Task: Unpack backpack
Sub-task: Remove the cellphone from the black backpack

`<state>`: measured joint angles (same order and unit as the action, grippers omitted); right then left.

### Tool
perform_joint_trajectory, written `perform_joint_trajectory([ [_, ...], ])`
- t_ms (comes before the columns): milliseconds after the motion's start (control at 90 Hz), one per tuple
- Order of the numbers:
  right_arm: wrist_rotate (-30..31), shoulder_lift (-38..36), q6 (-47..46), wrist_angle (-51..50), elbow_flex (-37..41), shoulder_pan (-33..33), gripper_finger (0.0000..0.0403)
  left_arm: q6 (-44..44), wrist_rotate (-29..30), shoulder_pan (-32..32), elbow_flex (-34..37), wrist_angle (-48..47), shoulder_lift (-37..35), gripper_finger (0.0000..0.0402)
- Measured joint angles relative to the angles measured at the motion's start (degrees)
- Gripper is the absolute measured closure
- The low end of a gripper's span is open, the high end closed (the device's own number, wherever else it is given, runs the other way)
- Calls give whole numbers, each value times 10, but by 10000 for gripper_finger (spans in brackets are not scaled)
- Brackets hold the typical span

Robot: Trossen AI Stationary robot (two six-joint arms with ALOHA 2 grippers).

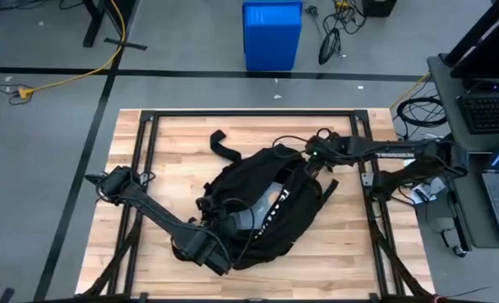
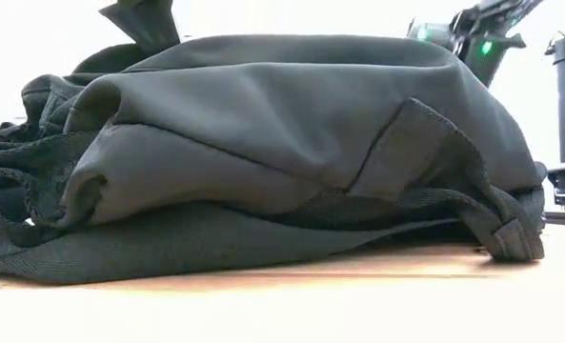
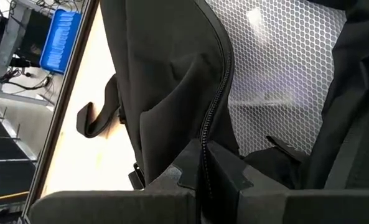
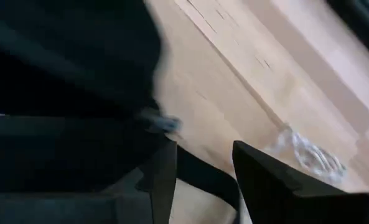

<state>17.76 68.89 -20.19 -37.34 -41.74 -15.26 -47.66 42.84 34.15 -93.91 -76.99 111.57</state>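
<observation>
The backpack fills the low view and hides the counter behind it. In the high view the left gripper is buried in its folds. The right wrist view is blurred; a clear, crinkled thing there cannot be made out.

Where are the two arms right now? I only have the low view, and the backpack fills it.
Observer: The left gripper is shut on the backpack at its zipper edge.
Operator: And the right one?
Observer: The right gripper is at the bag's opposite end, fingers apart, with a black strap lying between them.
Operator: Is the bag open?
Observer: Yes. The left wrist view shows grey mesh lining past the zipper. No contents show.
</observation>
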Motion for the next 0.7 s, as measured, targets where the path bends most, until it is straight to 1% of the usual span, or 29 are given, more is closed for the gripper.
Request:
perform_joint_trajectory([
  [56, 0, -14, 8, 14, -6, 21, 259, 0, 0, 0, 0, 0, 0, 394],
  [156, -5, -37, 31, 71, -12, 65, 259, 0, 2, 0, 0, 0, 0, 394],
  [333, -83, -48, 68, 181, -18, 132, 259, 0, 11, 0, 0, 0, 0, 394],
  [411, -94, -41, 69, 213, -18, 156, 259, 0, 12, -2, 0, 0, 0, 394],
  [500, -96, -28, 79, 228, -18, 181, 259, 0, 16, -2, 0, 0, 0, 394],
  [633, -97, -9, 140, 226, -18, 207, 255, 0, 17, -7, 0, 0, 0, 394],
  [700, -93, -1, 141, 224, -18, 212, 254, 0, 17, -9, 0, 0, 0, 394],
])
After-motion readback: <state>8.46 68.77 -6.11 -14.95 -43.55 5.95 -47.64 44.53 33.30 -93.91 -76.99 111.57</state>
